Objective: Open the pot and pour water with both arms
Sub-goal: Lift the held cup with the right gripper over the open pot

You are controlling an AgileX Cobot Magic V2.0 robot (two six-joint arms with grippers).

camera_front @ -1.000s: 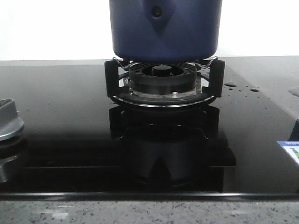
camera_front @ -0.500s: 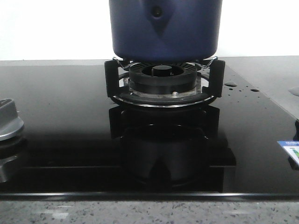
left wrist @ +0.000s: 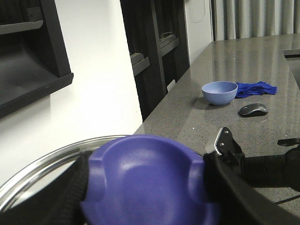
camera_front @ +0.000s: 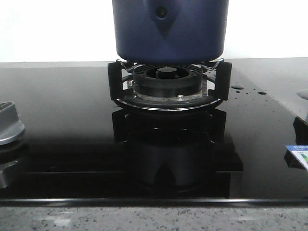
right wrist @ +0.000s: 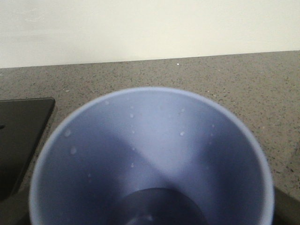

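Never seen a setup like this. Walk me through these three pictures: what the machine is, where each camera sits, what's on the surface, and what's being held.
This is a robot with two arms, each ending in a gripping end effector. The front view looks forward over a glossy black glass stovetop. A large dark blue round pot sits on the black burner stand, with a silver knob at the left edge.

The other two pictures come from cameras on the wrists. The left one shows black fingers flanking a purple-blue lid knob on a glass lid with a metal rim, apparently gripping it. Behind lie a small blue bowl, a blue cloth and a dark computer mouse. The right one looks into a pale blue cup, probably held; its end effector is hidden.
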